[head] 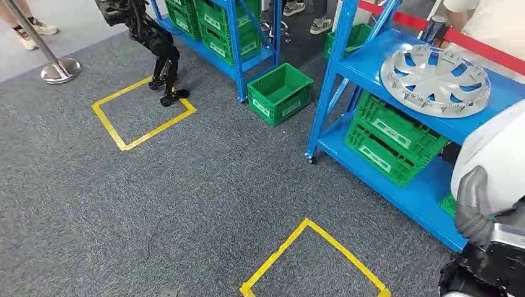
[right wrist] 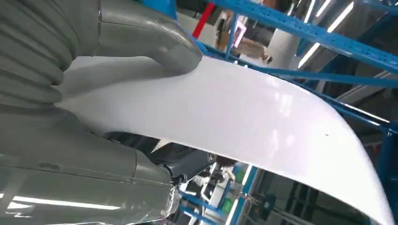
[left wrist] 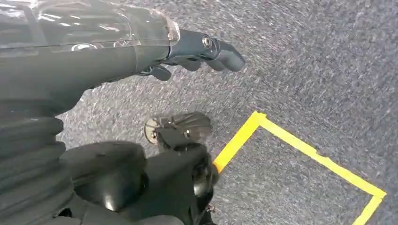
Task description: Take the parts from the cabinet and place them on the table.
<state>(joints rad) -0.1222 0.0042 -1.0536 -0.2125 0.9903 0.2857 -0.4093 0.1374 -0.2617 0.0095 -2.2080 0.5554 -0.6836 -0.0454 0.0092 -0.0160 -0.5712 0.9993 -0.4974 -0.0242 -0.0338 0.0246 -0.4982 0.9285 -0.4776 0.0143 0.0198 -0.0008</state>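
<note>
My right hand (head: 475, 207) grips a large white curved panel (head: 498, 151) at the right edge of the head view, its grey thumb lying across the panel. In the right wrist view the thumb (right wrist: 150, 42) presses on the glossy white panel (right wrist: 244, 122), which hides the fingers underneath. A silver wheel cover (head: 436, 79) lies on the upper level of the blue cabinet (head: 371, 68) just beyond the panel. My left hand (left wrist: 202, 54) hangs over the grey carpet with its fingers apart and nothing in them.
Green crates (head: 390, 139) sit on the cabinet's lower shelf, and another green crate (head: 280, 93) stands on the floor. Yellow tape squares (head: 143, 111) (head: 316, 260) mark the carpet. A black legged robot (head: 158, 49), a stanchion (head: 59, 68) and people's feet (head: 37, 28) stand farther off.
</note>
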